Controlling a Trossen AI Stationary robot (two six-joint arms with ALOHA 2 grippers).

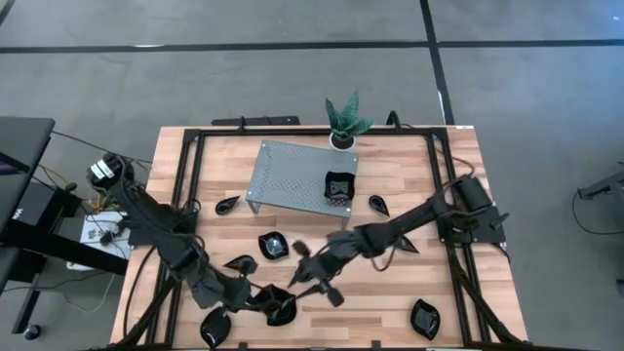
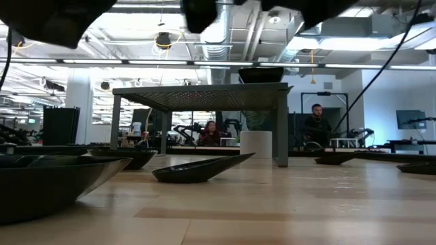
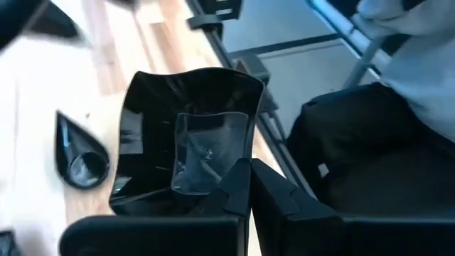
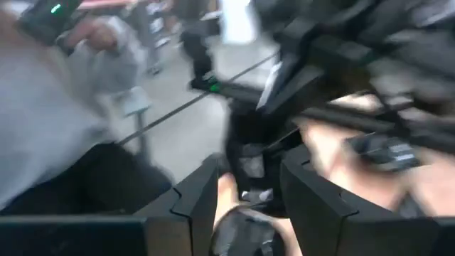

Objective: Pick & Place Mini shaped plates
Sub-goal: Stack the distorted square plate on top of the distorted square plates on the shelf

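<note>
Plates everywhere from overhead: black dishes scattered over the wooden table (image 1: 390, 292); one sits on the grey perforated stand (image 1: 292, 178) beside the potted plant (image 1: 343, 122); the left gripper (image 1: 265, 304) is raised at the front edge, pinching a wavy square plate (image 1: 281, 306); the right gripper (image 1: 314, 278) hovers just beside it. At table level, a leaf-shaped plate (image 2: 197, 170) lies before the stand. Left wrist: fingers (image 3: 238, 192) pressed together on the square plate's rim. Right wrist: fingers (image 4: 199, 203) spread apart.
</note>
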